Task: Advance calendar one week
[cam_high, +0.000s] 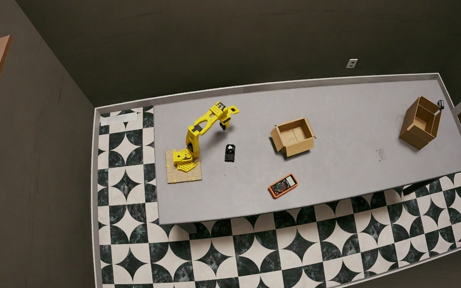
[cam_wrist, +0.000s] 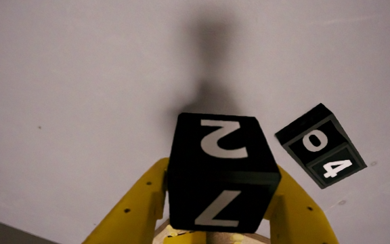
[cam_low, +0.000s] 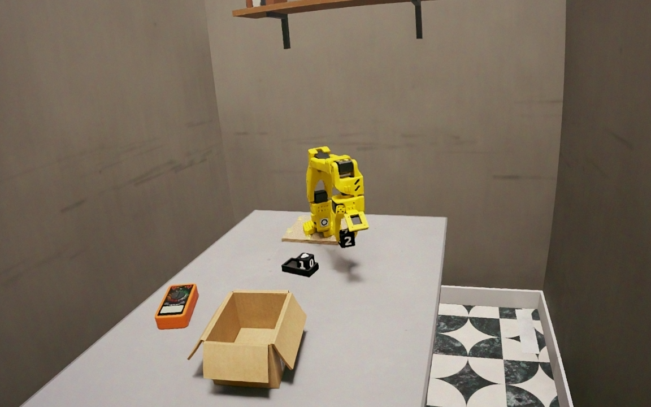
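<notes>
My gripper (cam_high: 224,124) (cam_low: 347,234) (cam_wrist: 223,174) is shut on a black cube (cam_high: 223,126) (cam_low: 347,242) (cam_wrist: 222,169) and holds it above the table, beyond the tray's occupied end. In the wrist view its upper face shows a 2 and its lower face a 7, both upside down in the picture. The black tray (cam_high: 229,157) (cam_low: 295,271) stands on the table. The other black cube (cam_high: 230,147) (cam_low: 307,261) (cam_wrist: 329,140) sits at one end of it; the other end is empty. The exterior view shows its 1 and 0; the wrist view shows 0 and 4. The month's name is not visible.
An open cardboard box (cam_high: 299,147) (cam_low: 237,362) stands farther out from the arm than the tray. An orange multimeter (cam_high: 283,185) (cam_low: 176,308) lies to one side. A taller cardboard box (cam_high: 413,125) stands at the table's far end. The arm's base is on a chipboard plate (cam_high: 183,177) (cam_low: 295,233).
</notes>
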Controlling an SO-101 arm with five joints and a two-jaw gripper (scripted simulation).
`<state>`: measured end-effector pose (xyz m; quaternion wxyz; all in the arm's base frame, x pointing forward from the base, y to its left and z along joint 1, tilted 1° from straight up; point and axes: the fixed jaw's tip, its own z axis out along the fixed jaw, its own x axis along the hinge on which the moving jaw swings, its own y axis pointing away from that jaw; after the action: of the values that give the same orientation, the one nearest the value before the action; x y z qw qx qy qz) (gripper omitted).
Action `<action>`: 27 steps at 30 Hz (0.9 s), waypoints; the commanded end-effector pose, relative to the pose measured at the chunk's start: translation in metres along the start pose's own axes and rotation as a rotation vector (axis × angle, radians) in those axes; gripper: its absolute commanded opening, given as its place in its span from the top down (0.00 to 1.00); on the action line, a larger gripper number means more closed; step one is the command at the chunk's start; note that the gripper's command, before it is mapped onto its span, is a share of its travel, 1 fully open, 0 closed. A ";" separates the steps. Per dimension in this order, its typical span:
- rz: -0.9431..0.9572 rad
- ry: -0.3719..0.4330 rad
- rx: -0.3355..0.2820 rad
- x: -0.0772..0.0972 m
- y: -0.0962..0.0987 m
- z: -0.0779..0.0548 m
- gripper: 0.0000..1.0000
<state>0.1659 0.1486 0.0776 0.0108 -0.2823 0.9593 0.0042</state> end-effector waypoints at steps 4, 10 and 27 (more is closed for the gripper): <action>0.198 0.004 0.004 0.003 -0.042 -0.003 1.00; 0.418 0.004 0.008 0.014 -0.088 -0.003 1.00; 0.730 0.005 0.014 0.046 -0.145 -0.004 1.00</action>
<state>0.2061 0.0081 0.0791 0.0033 0.0641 0.9979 -0.0003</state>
